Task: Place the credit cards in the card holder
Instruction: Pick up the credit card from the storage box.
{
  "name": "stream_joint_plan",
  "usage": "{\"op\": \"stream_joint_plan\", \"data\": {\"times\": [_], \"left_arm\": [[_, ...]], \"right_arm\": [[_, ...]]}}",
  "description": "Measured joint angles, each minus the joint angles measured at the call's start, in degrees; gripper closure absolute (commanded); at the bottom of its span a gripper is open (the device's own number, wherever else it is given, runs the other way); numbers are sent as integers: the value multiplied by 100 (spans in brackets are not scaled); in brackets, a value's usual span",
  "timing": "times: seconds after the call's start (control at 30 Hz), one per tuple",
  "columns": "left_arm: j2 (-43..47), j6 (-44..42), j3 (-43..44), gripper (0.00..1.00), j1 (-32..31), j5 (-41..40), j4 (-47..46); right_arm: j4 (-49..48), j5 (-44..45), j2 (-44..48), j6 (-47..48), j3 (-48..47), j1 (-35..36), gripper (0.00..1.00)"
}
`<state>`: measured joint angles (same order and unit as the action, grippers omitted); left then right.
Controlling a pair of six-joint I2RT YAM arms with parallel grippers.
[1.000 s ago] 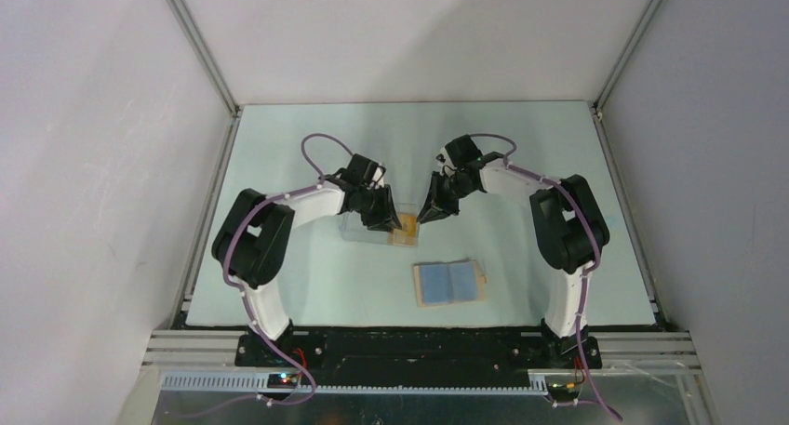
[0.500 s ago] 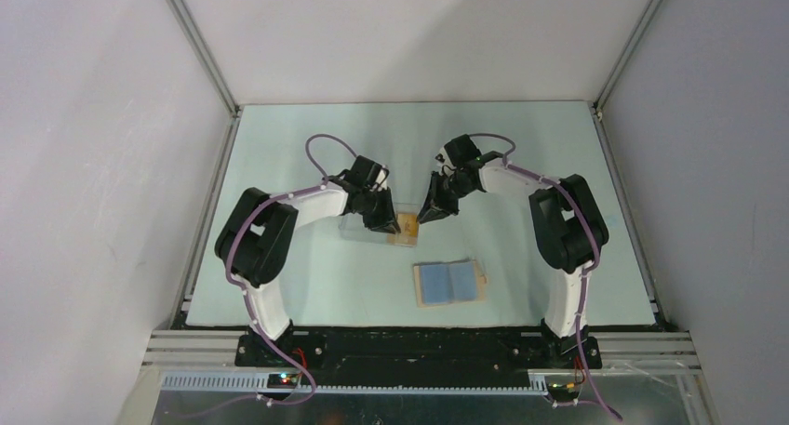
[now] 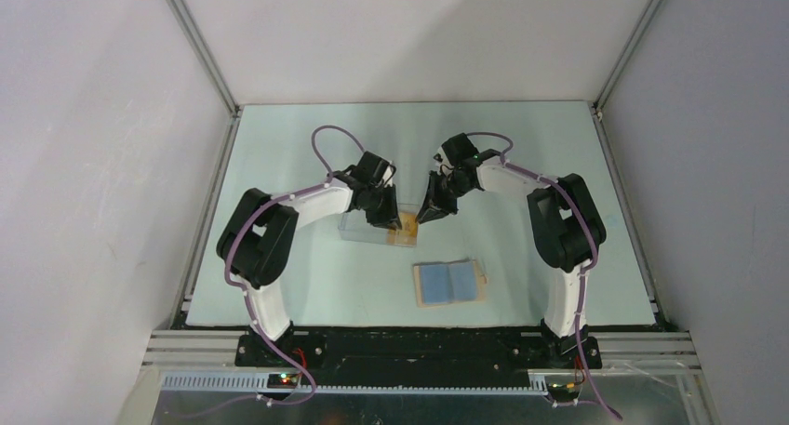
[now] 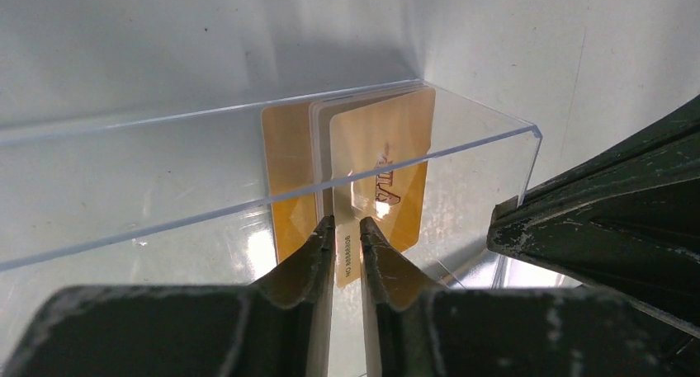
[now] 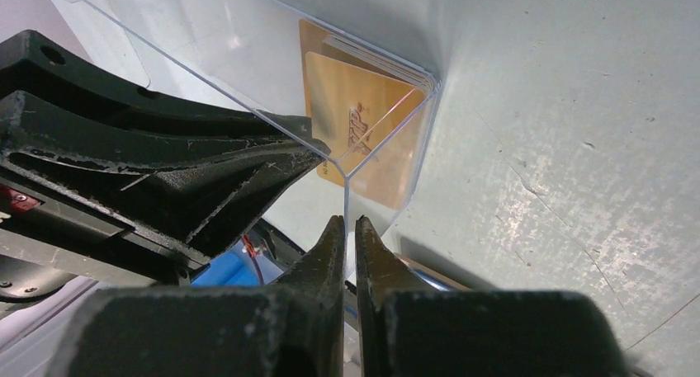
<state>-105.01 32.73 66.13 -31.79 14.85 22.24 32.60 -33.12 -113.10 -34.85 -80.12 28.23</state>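
Left wrist view: the left gripper (image 4: 347, 245) is shown with its jaws drawn almost together, and the lower edge of the front card (image 4: 381, 175) is seen between them. This card is set at a slight tilt in front of the other credit cards (image 4: 289, 158). Together they are gathered as a small orange-yellow stack inside the clear box (image 4: 148, 187), against its end wall. Whether the front card is lifted clear of the stack cannot be told.

In the right wrist view, the right gripper (image 5: 348, 237) is shown with its jaws pressed together on the thin clear wall at the corner of the box. The stack of cards is seen through that wall, just beyond the fingertips. The dark fingers of the left gripper are seen on the left of this view, reaching into the box close beside the right gripper.

In the top external view, both grippers are brought together over the same end of the box, the left from the left side and the right from the right. The box is placed near the middle of the table (image 3: 558, 146).

The card holder (image 3: 449, 282) is laid open and flat on the table with its blue lining facing up. It is positioned nearer the arm bases, apart from the box. No card is seen in it, and it is touched by neither gripper.
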Motion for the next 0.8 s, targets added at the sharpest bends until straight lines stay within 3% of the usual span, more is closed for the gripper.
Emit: {"op": "stream_joint_plan", "data": {"times": [0.8], "left_arm": [[345, -7, 87, 78, -267, 140, 13]], "right_arm": [[46, 4, -7, 39, -17, 48, 97]]}}
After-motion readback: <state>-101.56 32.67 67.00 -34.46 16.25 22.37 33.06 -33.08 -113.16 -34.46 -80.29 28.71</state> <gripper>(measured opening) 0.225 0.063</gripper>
